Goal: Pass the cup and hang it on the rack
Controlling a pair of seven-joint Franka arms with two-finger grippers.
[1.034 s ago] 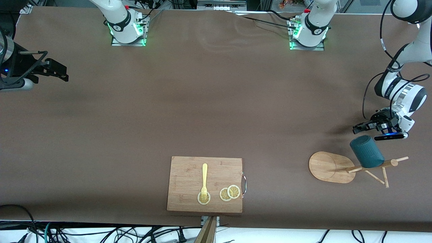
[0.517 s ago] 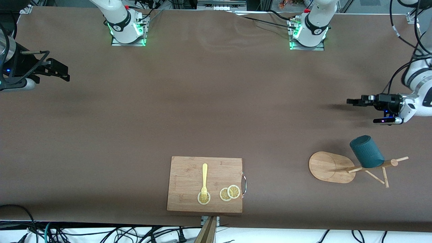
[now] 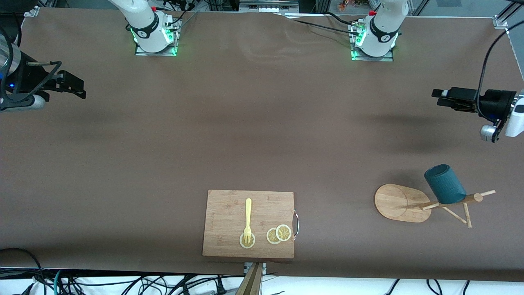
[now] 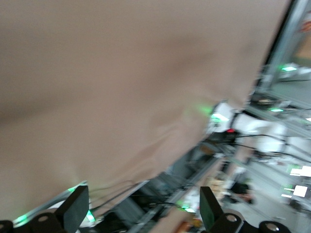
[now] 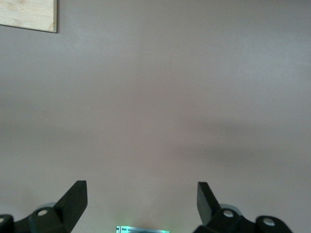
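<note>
The left wrist view is smeared with motion, so only bare desk (image 3: 254, 123) surface, a green-lit arm base and lab clutter can be made out in it. In the front view both arms are cut off at the frame edges, with little more than wrist and tool showing. The cup's handle and opening are hidden, as it presents only its ribbed wall.

There is one cup (image 3: 444, 184), dark teal, hanging tilted on a peg of the one rack (image 3: 425, 203), near the front edge toward the left arm's end of the desk. The rack's oval base, pole and thin pegs are visible, though the peg carrying the cup is covered by it.

One cutting board (image 3: 249, 223) lies at the front edge near the middle, carrying one yellow fork (image 3: 247, 219) and three lemon slices (image 3: 278, 234); the fork's tines rest on one slice.

The left tool (image 3: 440, 98) hangs over bare desk at the left arm's end, well apart from the cup, fingers (image 4: 75, 208) spread and holding nothing. The right tool (image 3: 80, 88) waits over the desk at the right arm's end, fingers (image 5: 73, 199) likewise spread and empty.
</note>
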